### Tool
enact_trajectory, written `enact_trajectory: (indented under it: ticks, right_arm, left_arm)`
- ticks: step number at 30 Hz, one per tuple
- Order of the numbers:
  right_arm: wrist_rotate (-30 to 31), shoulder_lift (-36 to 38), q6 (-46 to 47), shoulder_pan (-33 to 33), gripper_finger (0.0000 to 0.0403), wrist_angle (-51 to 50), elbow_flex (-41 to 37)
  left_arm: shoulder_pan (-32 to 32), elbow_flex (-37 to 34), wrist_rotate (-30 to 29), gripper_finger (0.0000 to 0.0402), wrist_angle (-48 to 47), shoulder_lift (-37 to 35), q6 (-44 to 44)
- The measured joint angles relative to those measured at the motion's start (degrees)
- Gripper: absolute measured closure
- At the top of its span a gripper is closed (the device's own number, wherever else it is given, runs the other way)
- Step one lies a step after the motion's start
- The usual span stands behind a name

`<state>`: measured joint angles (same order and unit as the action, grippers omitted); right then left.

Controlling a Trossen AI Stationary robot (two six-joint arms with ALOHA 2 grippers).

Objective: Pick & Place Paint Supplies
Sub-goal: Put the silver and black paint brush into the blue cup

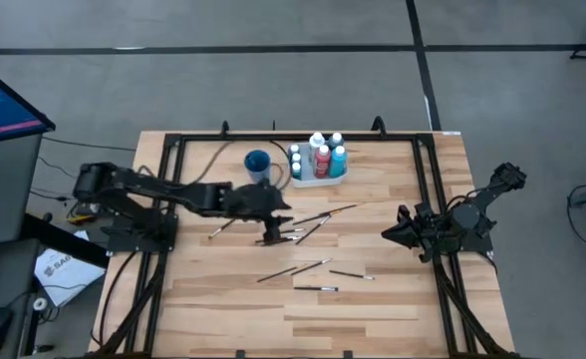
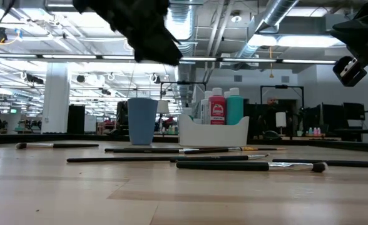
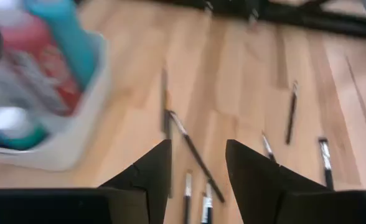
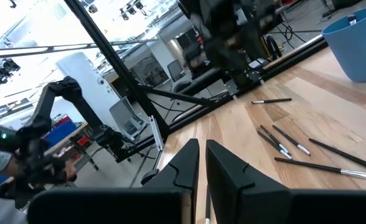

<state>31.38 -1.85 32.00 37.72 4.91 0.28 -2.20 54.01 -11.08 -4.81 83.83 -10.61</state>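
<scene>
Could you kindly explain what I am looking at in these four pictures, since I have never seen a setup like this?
Two robot arms work at a wooden table. One picture looks down from overhead, one looks level across the tabletop, and two come from cameras on the arms' wrists. Thin paintbrushes lie scattered on the wood. A white tray holds paint bottles, with a blue cup beside it. The left end effector hangs open above the brushes, holding nothing. The right end effector waits shut at the table's right side.
</scene>
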Motion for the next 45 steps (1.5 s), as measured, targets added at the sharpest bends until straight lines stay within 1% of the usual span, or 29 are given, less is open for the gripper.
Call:
enact_trajectory:
  ticks: [2, 5, 10, 14, 19, 24, 30, 33, 36, 40, 45]
  right_arm:
    - [0.0, 0.0, 0.0, 0.0, 0.038, 0.0, 0.0]
    - [0.0, 0.0, 0.0, 0.0, 0.0378, 0.0, 0.0]
    - [0.0, 0.0, 0.0, 0.0, 0.0379, -0.1, 0.0]
    - [0.0, 0.0, 0.0, 0.0, 0.038, 0.0, 0.0]
    - [0.0, 0.0, 0.0, 0.0, 0.0378, -0.1, 0.0]
    - [0.0, 0.0, 0.0, 0.0, 0.038, 0.0, 0.0]
    - [0.0, 0.0, 0.0, 0.0, 0.0379, 0.0, 0.0]
    - [0.0, 0.0, 0.0, 0.0, 0.0378, -0.1, 0.0]
    - [0.0, 0.0, 0.0, 0.0, 0.038, -0.1, 0.0]
    - [0.0, 0.0, 0.0, 0.0, 0.038, -0.1, 0.0]
    - [0.0, 0.0, 0.0, 0.0, 0.0378, -0.1, 0.0]
  left_arm:
    - [0.0, 0.6, 2.1, 0.0258, 0.4, 3.3, 0.0]
    - [0.0, 1.3, 3.8, 0.0258, 1.2, 7.3, -0.4]
    - [0.0, 2.0, 7.0, 0.0258, 1.6, 12.4, -0.6]
    - [0.0, 1.9, 7.5, 0.0259, 2.7, 15.9, -0.4]
    - [0.1, 2.0, 7.5, 0.0259, 7.9, 19.6, 2.5]
    - [1.4, 1.9, 8.4, 0.0259, 8.5, 22.9, 2.8]
    - [3.0, 1.9, 8.1, 0.0259, 10.9, 24.4, 4.7]
    - [3.4, 1.9, 9.2, 0.0259, 10.9, 24.4, 4.8]
    - [2.9, 1.9, 9.4, 0.026, 10.9, 24.4, 7.3]
    - [1.3, 1.9, 9.4, 0.0273, 10.8, 24.4, 10.3]
    - [1.7, 1.9, 6.7, 0.029, 10.8, 24.4, 10.4]
